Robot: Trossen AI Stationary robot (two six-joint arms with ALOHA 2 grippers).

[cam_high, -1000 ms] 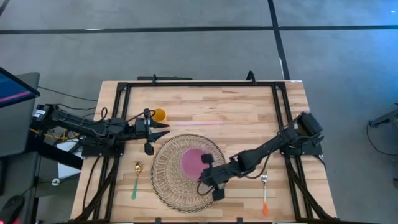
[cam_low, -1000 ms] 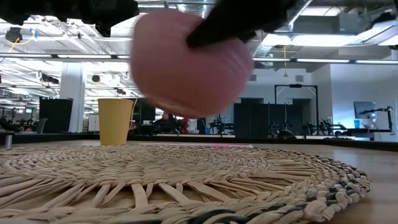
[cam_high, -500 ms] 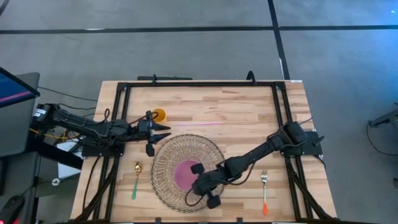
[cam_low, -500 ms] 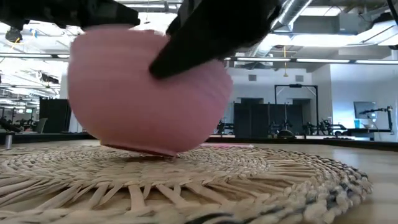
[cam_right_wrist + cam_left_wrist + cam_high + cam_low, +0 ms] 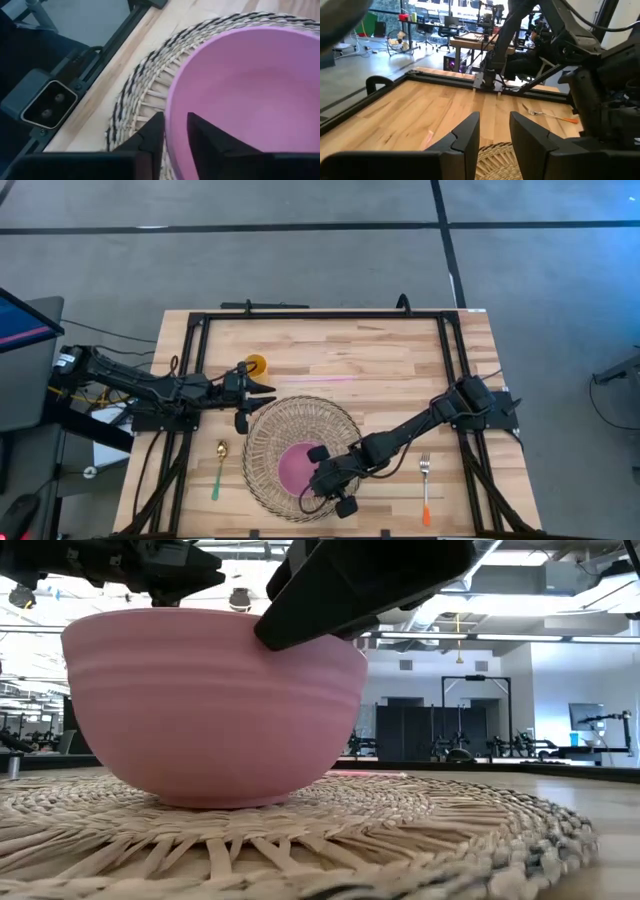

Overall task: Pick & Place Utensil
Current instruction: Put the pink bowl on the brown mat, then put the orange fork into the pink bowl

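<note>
The right gripper (image 5: pixel 174 131) is letting go of the rim of the pink ribbed bowl (image 5: pixel 213 705), now lowered flat onto the round woven straw placemat (image 5: pixel 303 457). The left gripper (image 5: pixel 494 131), narrowly parted and empty, hovers at the mat's edge. Bare wood separates the orange-handled fork (image 5: pixel 425 489) from the mat; the bowl's base rests on the mat.

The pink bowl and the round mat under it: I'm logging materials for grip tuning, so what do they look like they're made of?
The pink bowl looks like matte plastic or glazed ceramic; faint horizontal ridges ring its smooth wall, and the look leaves it open. The round mat appears to be woven straw or seagrass: pale flat strands radiate outward, with a darker braided edge.
</note>
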